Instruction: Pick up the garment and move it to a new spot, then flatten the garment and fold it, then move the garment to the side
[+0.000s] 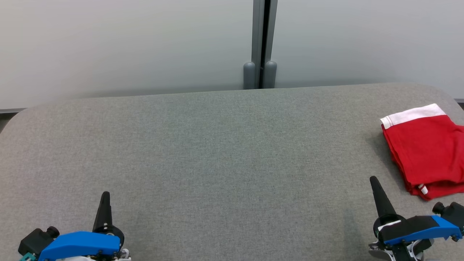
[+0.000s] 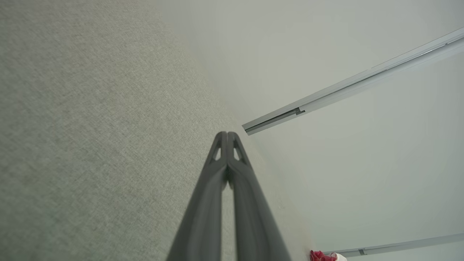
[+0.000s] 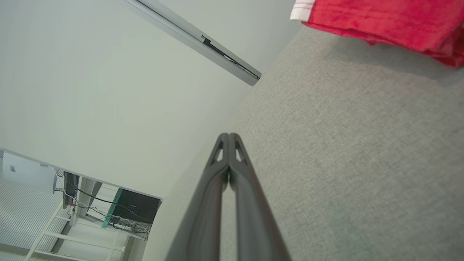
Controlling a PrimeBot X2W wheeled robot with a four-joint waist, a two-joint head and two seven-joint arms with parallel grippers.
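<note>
Right claw (image 1: pixel 375 184) was pinched fully closed, its two fingers pressed together tip to tip, holding nothing. It sat low over the tabletop (image 1: pixel 217 163). Left claw (image 1: pixel 105 198) was the same: fingers closed on each other, empty, parked far off on the other side.

The red garment (image 1: pixel 424 148) lay ahead of the right claw and out to its right, near it but not touching. Its closest corner sat just right of the finger. It was folded into a compact stack of layers. The white waistband (image 1: pixel 413 115) was at the end farthest from the claw and the hem edges at the near end. The long axis ran roughly along the way the right fingers pointed, leaning slightly to the right toward the near end. The garment's right side ran out of the head view, so the full outline couldn't be told.

From the left claw the garment was well apart, across the whole bare tabletop.

Judgement: the garment looked already folded and set at the right side, so the task seemed at or near its end. If any nudge or regrasp was needed, the right arm was clearly the nearer one. It would have to open first, then reach forward and right. The near hem corner was the easiest entry. The risk was dragging the top layers and spoiling the fold.
</note>
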